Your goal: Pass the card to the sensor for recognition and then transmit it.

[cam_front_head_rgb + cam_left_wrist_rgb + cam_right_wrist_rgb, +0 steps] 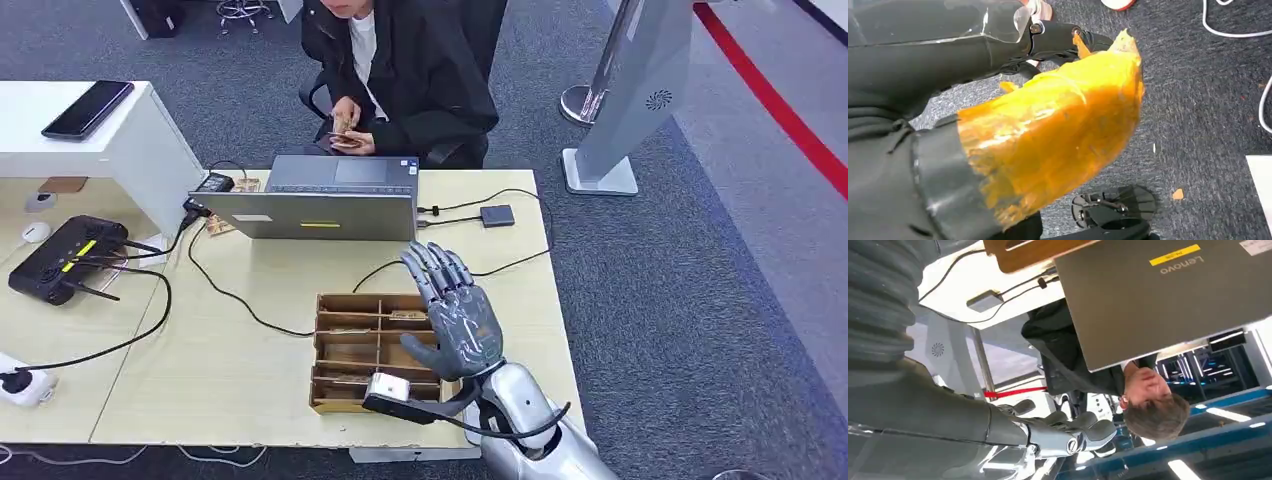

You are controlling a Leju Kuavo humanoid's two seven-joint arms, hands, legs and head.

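Observation:
A wooden divider box (340, 385) sits near the table's front edge, and thin wooden cards (345, 330) lie in some of its compartments. My right hand (455, 310) hovers over the box's right side with its fingers spread and nothing in it; its fingers (1073, 432) also stand apart in the right wrist view. A small dark sensor box (497, 215) lies on the table behind the hand, cabled to the laptop, and appears again as the sensor box (984, 301). My left hand (1063, 42) hangs over the carpet; its grip is unclear.
A grey laptop (320, 205) stands behind the box, lid towards me. A person (410, 70) sits behind the table holding small cards. A black router (65, 258), cables and a power strip (20, 385) lie left. A phone (88, 108) rests on a white stand.

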